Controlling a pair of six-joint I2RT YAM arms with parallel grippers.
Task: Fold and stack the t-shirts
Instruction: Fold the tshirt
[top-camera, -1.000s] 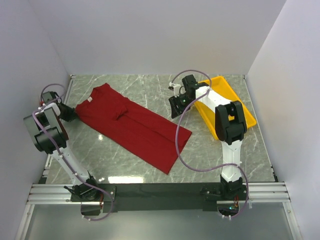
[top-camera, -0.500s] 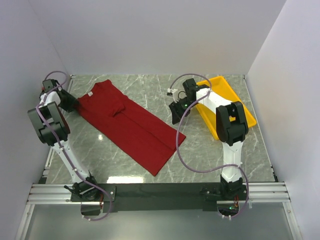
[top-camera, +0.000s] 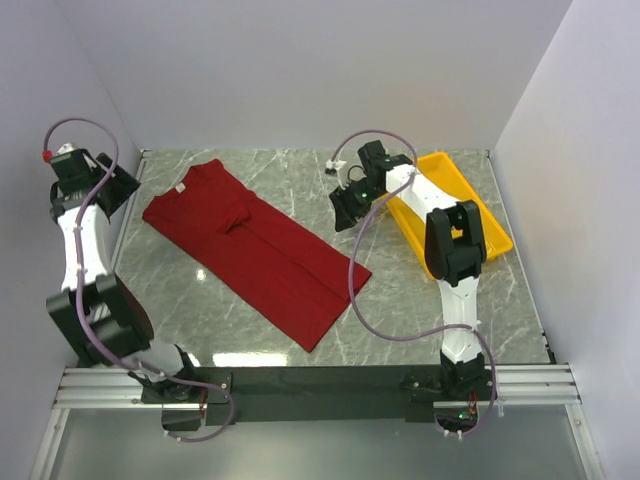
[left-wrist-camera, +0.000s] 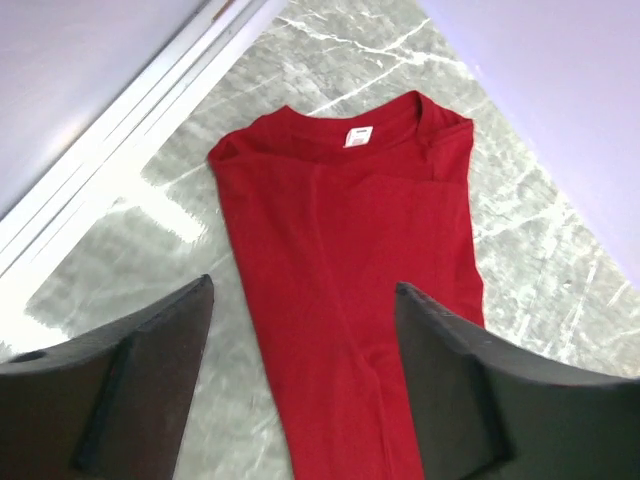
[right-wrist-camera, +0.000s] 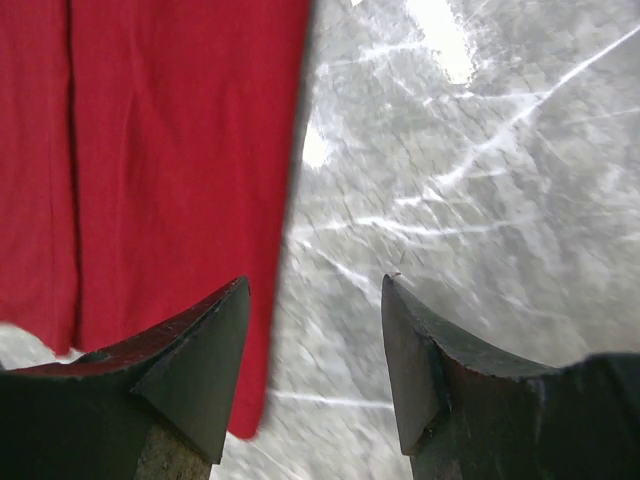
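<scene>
The dark red t-shirt (top-camera: 255, 250) lies in a long strip slantwise on the table (top-camera: 430, 300), collar (left-wrist-camera: 385, 115) far left, hem (top-camera: 338, 306) near centre. My left end effector (left-wrist-camera: 302, 290) hangs above the collar, jaws apart, empty. My right end effector (right-wrist-camera: 314, 285) hovers beside the hem-end edge, likewise apart. Crosswise fold next, I judge: pinch both layers at matching corners, lift evenly.

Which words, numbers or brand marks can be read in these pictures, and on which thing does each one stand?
No text can be read anywhere.
white neck label on the dark red t-shirt: it may carry print, but it is too small and blurred to read.
yellow tray: no writing shows.
</scene>
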